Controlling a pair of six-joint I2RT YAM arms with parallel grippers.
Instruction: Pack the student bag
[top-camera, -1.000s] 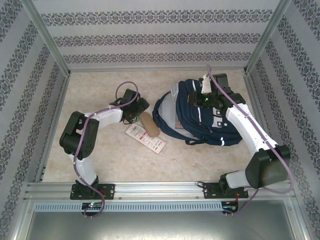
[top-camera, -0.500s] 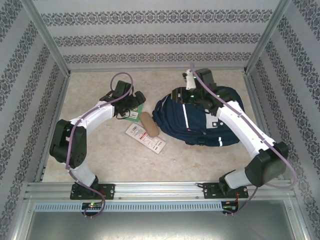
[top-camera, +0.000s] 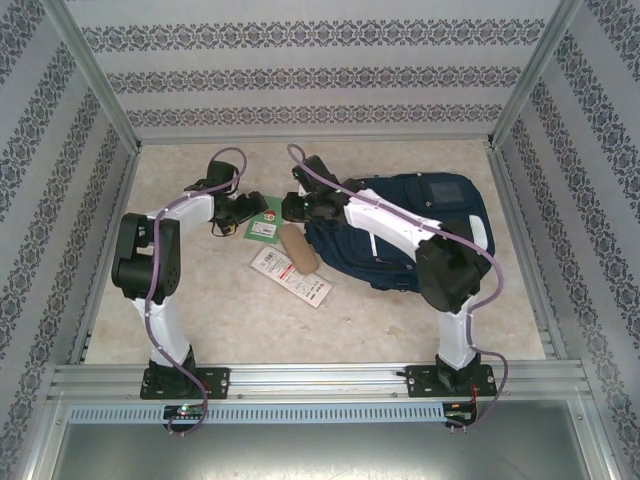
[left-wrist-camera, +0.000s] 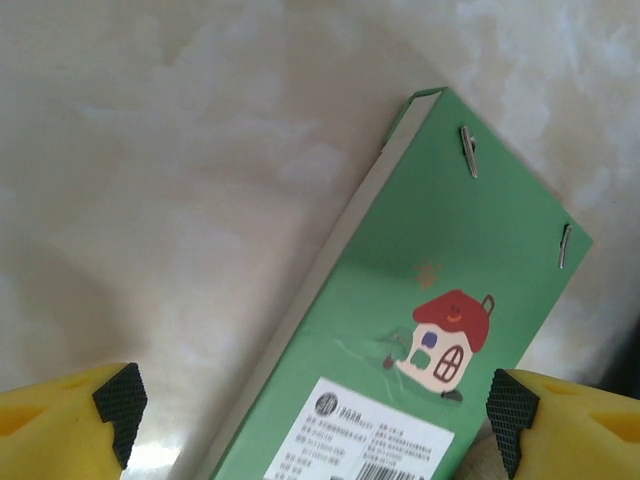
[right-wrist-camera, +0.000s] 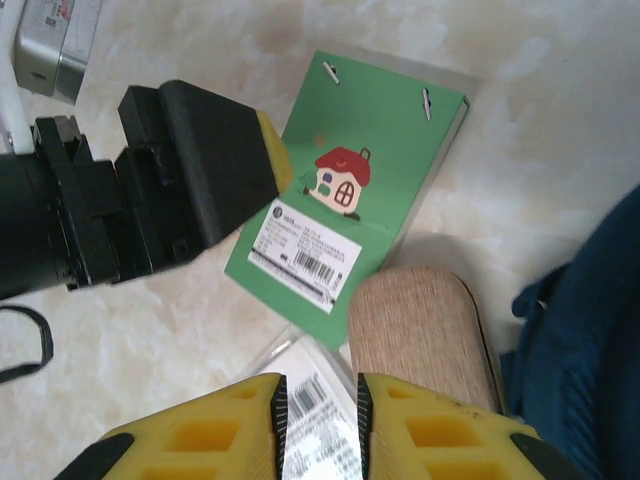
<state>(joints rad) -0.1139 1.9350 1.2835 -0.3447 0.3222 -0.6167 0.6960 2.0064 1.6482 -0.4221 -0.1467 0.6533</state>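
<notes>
- The student bag (top-camera: 440, 205) is being seen lying flat on the desk (top-camera: 200, 310), on the right side and toward the back.
- The right arm (top-camera: 390, 225) is being stretched across the front of the bag.
- The right fingers (top-camera: 289, 208) are being held above the desk, just left of the bag.
- In the right wrist view, these yellow fingers are being held narrow, with a small gap, and nothing is being gripped.
- A green booklet (top-camera: 265, 222) with a little red-roofed house on it is being seen lying flat on the desk, left of the bag and apart from it.
- The left fingers (top-camera: 244, 212) are being held wide, right at the booklet's left edge.
- In the left wrist view, their black pads (left-wrist-camera: 120, 400) are being seen on either side of the booklet's labelled end. It cannot be told if they are touching it.
- A beige pouch (top-camera: 298, 248) is being seen just beside the booklet, between it and the bag.
- A white packet (top-camera: 292, 277) is being seen lying partly under the pouch's near end.
</notes>
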